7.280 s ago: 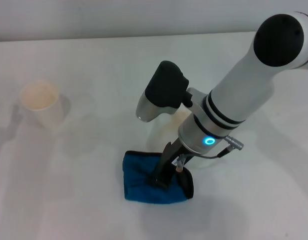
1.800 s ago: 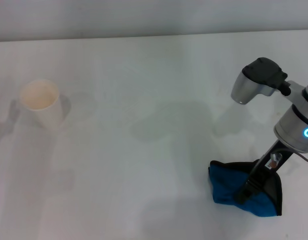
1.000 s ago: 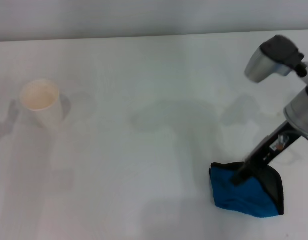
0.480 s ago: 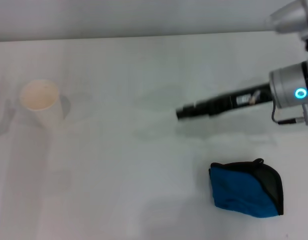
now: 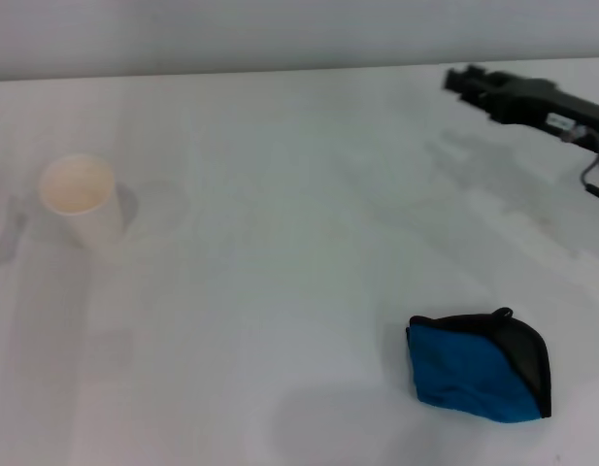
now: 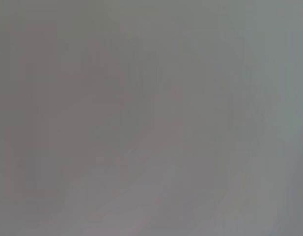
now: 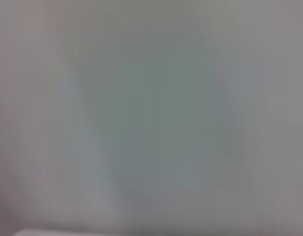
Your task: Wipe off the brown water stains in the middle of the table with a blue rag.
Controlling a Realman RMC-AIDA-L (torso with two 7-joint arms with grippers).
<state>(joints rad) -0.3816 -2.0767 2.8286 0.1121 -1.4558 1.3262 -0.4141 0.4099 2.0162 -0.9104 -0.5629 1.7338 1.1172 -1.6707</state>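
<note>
Head view. The right claw (image 5: pixel 464 80) hangs at about 1 o'clock above the surface (image 5: pixel 280 194), grasping nothing; whether its fingers are parted cannot be told. The blue rag (image 5: pixel 477 368) lies bunched at 5 o'clock, well apart from the claw. No brown stain is discernible at centre. Risks, as judged: a faint residue could go unnoticed; a further sweeping pass might nudge the paper cup (image 5: pixel 81 199) at 9 o'clock. Left claw not visible.
</note>
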